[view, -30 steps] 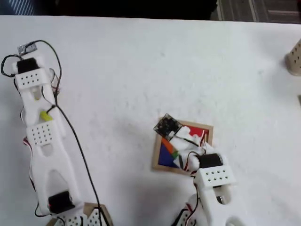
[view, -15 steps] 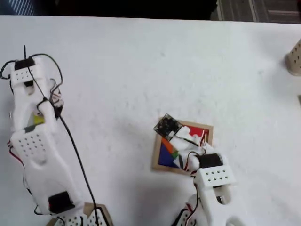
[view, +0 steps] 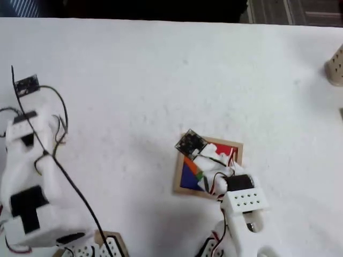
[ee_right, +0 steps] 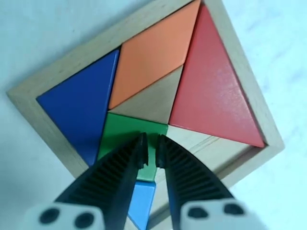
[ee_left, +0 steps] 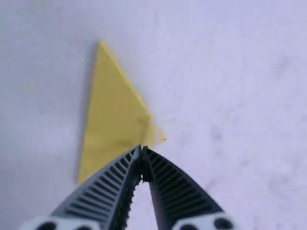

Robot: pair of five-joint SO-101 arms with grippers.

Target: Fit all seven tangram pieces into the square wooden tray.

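On white table (ee_left: 230, 72), flat yellow triangle (ee_left: 112, 115)

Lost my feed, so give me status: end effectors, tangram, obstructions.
Left end effector shut, tips at yellow triangle lying on table. Right end effector barely open above green piece in wooden tray. Right arm may block the tray.

The right gripper (ee_right: 151, 143) hangs over the tray (ee_right: 67, 68); bare table (view: 161, 80) lies all around.
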